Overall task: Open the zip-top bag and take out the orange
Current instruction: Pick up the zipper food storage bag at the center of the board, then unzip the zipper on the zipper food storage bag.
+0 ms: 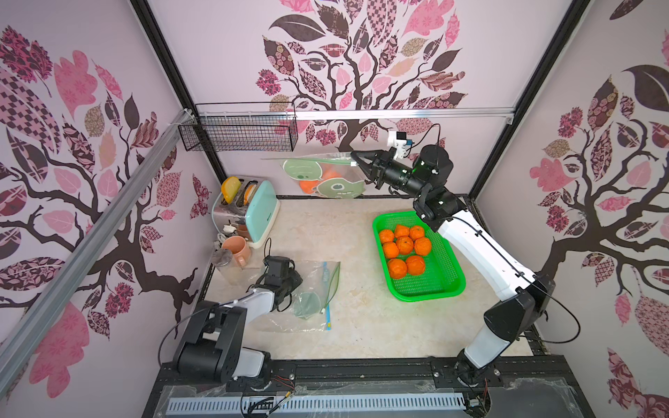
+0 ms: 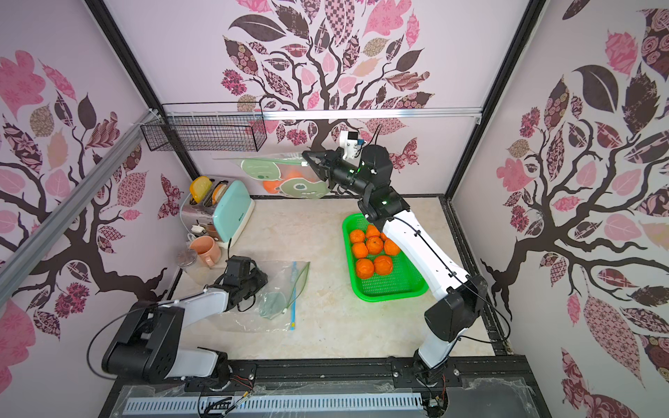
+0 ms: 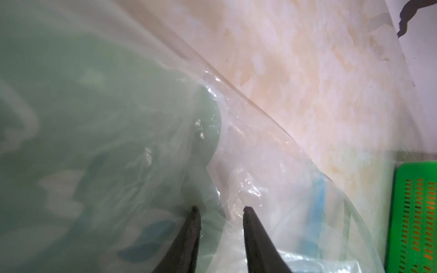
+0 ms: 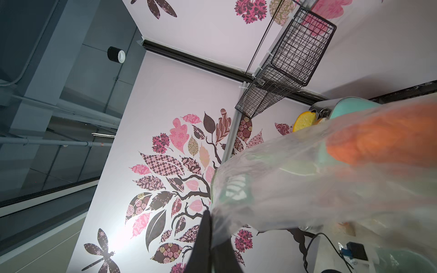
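Up close, my left gripper has its two black tips a little apart, gripping nothing, over a flat clear plastic bag with a blue zip strip on the pale marble table. My right gripper is squeezed tight on a corner of the clear zip-top bag with green cartoon faces - held up near the back wall - and the round orange sits inside it.

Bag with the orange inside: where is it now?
In both top views the bag hangs in the air by the back wall, pinched at a corner by the right gripper, right of the toaster, below the wire basket.
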Robot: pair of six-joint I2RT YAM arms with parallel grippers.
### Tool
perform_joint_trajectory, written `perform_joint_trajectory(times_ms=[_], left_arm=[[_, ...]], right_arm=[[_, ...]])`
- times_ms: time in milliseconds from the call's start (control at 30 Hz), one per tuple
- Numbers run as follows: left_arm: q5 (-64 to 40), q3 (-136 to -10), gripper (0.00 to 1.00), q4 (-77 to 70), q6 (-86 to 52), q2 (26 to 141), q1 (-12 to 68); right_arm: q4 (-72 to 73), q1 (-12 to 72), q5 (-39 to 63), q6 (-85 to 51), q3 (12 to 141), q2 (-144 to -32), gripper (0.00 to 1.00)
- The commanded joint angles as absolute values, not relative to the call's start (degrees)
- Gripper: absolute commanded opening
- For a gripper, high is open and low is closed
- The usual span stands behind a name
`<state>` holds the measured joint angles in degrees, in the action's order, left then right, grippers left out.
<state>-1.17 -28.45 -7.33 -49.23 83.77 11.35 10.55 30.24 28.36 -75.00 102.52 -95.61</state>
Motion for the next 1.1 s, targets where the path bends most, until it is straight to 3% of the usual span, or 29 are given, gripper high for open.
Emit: perform_joint_trajectory(times_ms=[0,200,433,533,800,900,1067], left_arm=[[-2.07,-29.03,0.33,-15.16,-47.84,88.31,10.48],[-10.21,-34.93,0.47,-11.28,-47.14,89.23,9.02],[-7.31,-38.11,0.72,7.7,-51.56,72.54,7.12],[-9.37,-39.81,0.73,14.46,-51.49,63.32,3.32],[-6.32,-51.7,0.68,36.64,-35.44,43.93,-10.62],[-19.46,-54.94,0.65,35.79,-25.42,39.22,-11.65],[-35.43,-57.96,0.65,34.02,-18.87,38.66,-3.89]], right_arm=[[15.59,30.23,30.18,-75.56,99.14,-93.68,0.0],[18.76,30.23,30.66,-75.71,91.53,-90.44,0.0],[19.85,30.45,29.91,-75.76,87.6,-88.09,0.0],[20.83,31.06,29.7,-76.2,86.22,-87.72,0.0],[25.05,33.79,30.2,-77.18,78.88,-88.27,0.0],[27.94,36.37,29.96,-77.21,71.26,-87.34,0.0],[31.9,38.76,30.05,-77.93,60.54,-86.31,0.0]])
